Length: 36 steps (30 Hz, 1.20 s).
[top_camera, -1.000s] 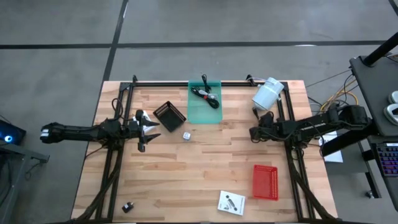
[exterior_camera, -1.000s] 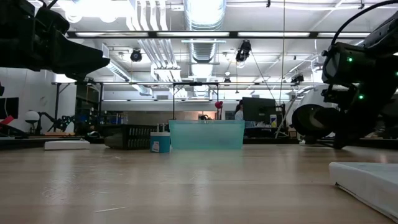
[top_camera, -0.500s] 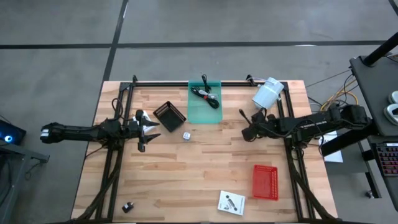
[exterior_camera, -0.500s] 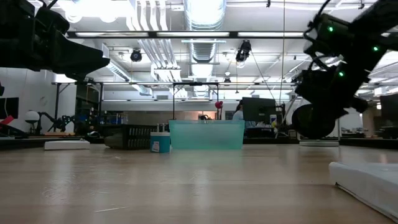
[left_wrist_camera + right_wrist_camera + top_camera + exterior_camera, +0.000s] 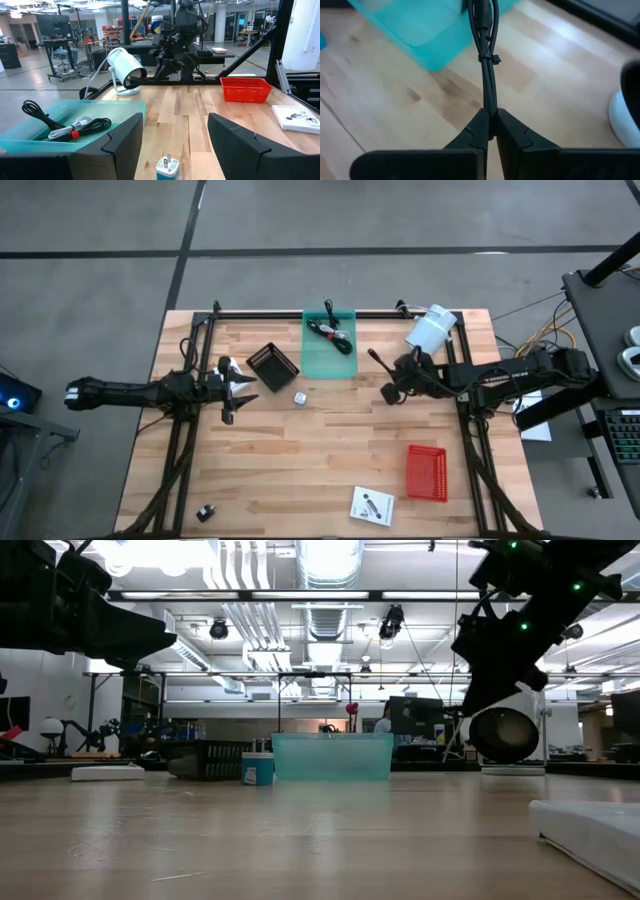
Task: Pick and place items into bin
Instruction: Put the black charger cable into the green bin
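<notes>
Wooden table (image 5: 320,450) fills mid frame, a dark rail frame running along its far edge and down both sides; grey floor all round it. Landmark is the teal bin (image 5: 330,343), set against the far rail at the middle. The biggest bare stretch of wood is nearer the camera than the bin, out across the table's centre. The left arm lies low across the left side rail, and the left gripper (image 5: 240,389) sits left of the bin and a bit nearer, fingers (image 5: 125,145) spread with nothing between them. The right arm comes in over the right rail; the right gripper (image 5: 388,393) is just right of the bin's near corner, its jaws pressed together and pinching a black cable (image 5: 487,60), which rises thin and dark from the tips toward the bin. A coiled black cable (image 5: 330,332) already lies inside the bin, with a lighter cord and a red band beside it in the left wrist view. White lamp (image 5: 430,330) stands right of the bin by the far rail. Red basket (image 5: 427,472) is well nearer and right of the bin. Black square tray (image 5: 272,366) sits just left of the bin. Flat white packet (image 5: 372,506) lies at the near edge, nearly straight down from the bin, print on it too small to read. Tiny white cube (image 5: 299,397), a plug adapter, sits just off the bin's near left corner. Small black piece (image 5: 206,512) is at the near left corner, far from the bin.
</notes>
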Available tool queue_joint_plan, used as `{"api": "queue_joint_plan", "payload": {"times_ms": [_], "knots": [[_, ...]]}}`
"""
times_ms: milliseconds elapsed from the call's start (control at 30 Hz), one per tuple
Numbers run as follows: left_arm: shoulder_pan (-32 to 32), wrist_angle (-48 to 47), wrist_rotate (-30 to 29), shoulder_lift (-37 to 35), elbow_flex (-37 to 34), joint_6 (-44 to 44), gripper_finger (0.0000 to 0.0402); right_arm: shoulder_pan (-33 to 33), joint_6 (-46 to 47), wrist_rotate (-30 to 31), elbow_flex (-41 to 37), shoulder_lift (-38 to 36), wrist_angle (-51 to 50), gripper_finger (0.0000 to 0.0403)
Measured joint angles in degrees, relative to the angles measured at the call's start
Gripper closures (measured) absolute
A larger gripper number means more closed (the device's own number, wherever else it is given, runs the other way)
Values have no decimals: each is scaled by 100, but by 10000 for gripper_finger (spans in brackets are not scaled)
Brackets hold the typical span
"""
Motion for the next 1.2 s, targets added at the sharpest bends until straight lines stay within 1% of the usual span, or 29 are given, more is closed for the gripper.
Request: {"api": "queue_joint_plan", "payload": {"times_ms": [433, 633, 833, 967, 1200], "knots": [[2, -1, 0, 0, 0, -1, 194, -4, -1473, 0, 4, 0, 722, 390], [1, -1, 0, 0, 0, -1, 194, -4, -2486, -43, 4, 0, 1578, 390], [0, -1, 0, 0, 0, -1, 194, -90, -3092, -404, 4, 0, 2582, 390], [1, 0, 0, 0, 0, 2, 194, -285, -3254, -745, 4, 0, 3000, 390], [1, 0, 0, 0, 0, 1, 194, -748, -3271, -1413, 2, 0, 3482, 390]]}}
